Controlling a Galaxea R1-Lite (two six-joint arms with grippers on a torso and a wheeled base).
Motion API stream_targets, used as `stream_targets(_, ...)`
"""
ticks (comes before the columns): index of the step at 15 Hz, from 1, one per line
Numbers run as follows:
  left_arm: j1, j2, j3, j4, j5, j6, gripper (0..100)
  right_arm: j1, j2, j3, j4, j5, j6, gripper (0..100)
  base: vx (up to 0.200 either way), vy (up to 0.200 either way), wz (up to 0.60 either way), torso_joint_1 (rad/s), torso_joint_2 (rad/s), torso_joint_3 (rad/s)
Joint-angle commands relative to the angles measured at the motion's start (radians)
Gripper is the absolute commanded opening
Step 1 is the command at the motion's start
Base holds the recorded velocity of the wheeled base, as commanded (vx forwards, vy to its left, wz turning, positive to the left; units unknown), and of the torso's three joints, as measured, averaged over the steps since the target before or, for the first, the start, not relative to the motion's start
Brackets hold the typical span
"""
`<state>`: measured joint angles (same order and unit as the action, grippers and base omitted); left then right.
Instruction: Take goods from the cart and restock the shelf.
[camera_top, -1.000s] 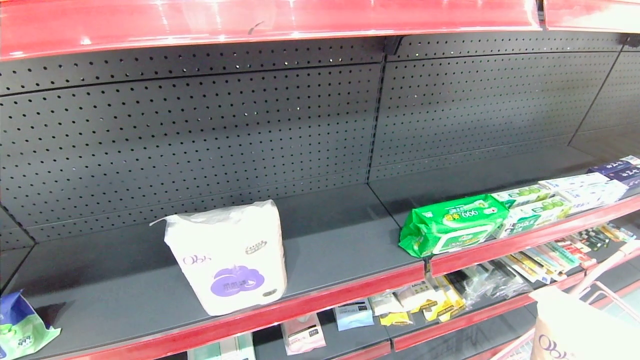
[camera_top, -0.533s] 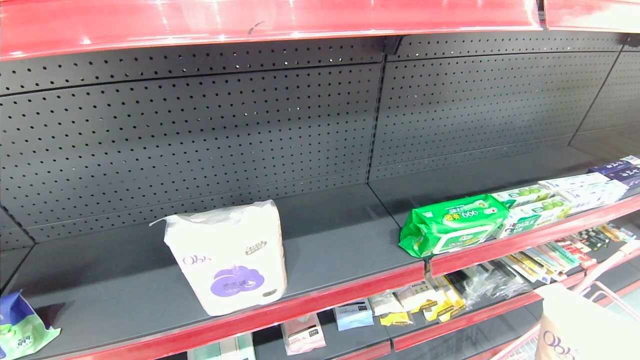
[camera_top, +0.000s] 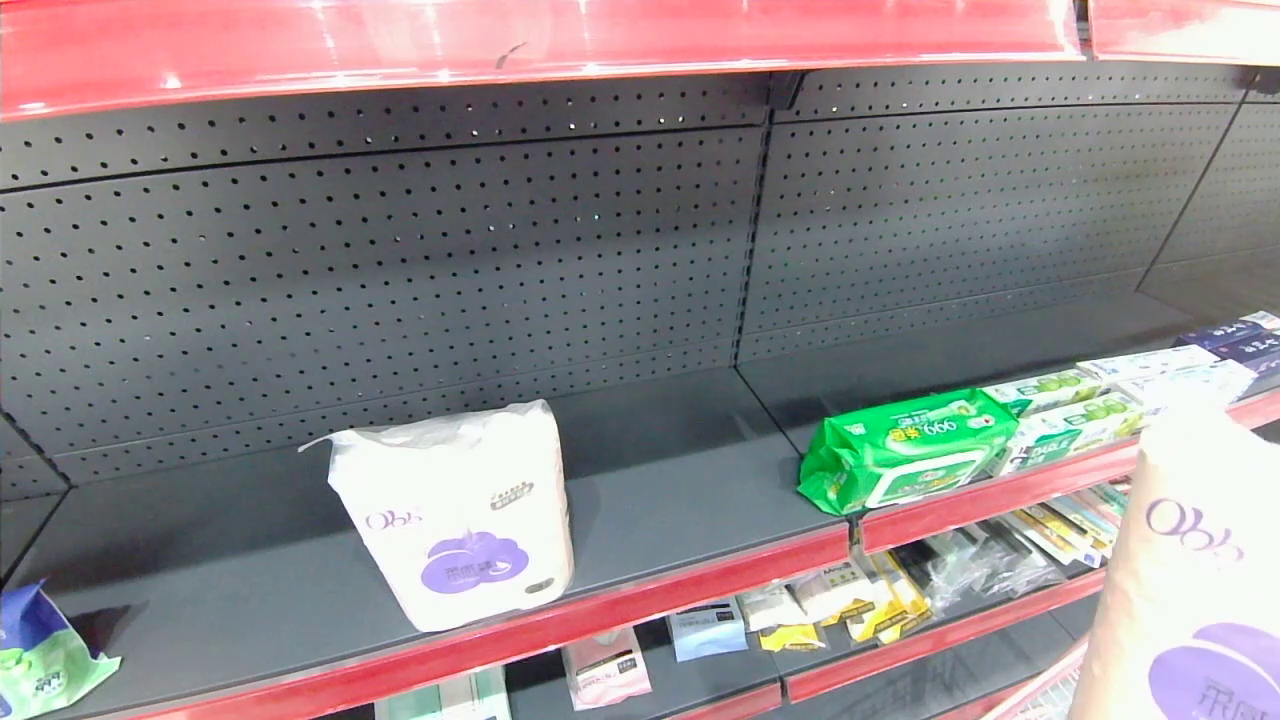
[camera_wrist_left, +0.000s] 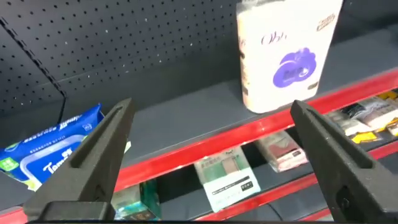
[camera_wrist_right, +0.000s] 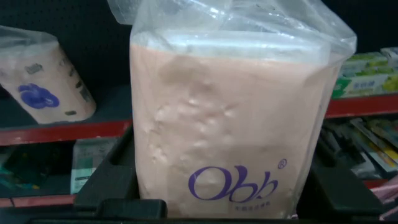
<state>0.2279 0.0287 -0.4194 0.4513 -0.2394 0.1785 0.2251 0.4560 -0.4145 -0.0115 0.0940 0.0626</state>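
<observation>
1. Pack (camera_top: 1190, 580) of tissue, white with purple print, hangs in the air at 4 o'clock in the head view; it is upright, in front of the shelf (camera_top: 680, 480) and not resting on it; its clear wrap bunches at the top.
2. Right pincer (camera_wrist_right: 224, 158) pinches this pack; one black finger presses each side, low down.
3. Left pincer (camera_wrist_left: 211, 106) is spread wide with nothing between its fingers; it hangs before the shelf's red front edge, facing it.
4. Second pack (camera_top: 455, 515) of the same kind stands upright on the shelf, at 7 o'clock from the middle of the head view; it is near the front edge and well apart from the held one.
5. Green wipes (camera_top: 905, 448) lie flat at the front edge, at 3 o'clock from the second pack; boxes (camera_top: 1075, 410) lie just beside them in a row running on toward 2 o'clock; the held pack hides only a small part of that row.
6. Blue and green bag (camera_top: 45, 650) lies at the shelf's 8 o'clock end, partly cut off by the frame.
7. Lower shelf (camera_top: 960, 625) sits under the main one; small packets (camera_top: 830, 600) lie along it, too small to tell apart.
</observation>
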Motion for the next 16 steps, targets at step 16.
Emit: stream_targets(16, 0.001, -0.029, 0.025, -0.005, 0.066, -0.004, 100, 0.023, 0.391, -0.216, -0.001, 0.027, -0.115, 0, 0.000, 0.000, 0.30, 0.001, 0.00, 0.000)
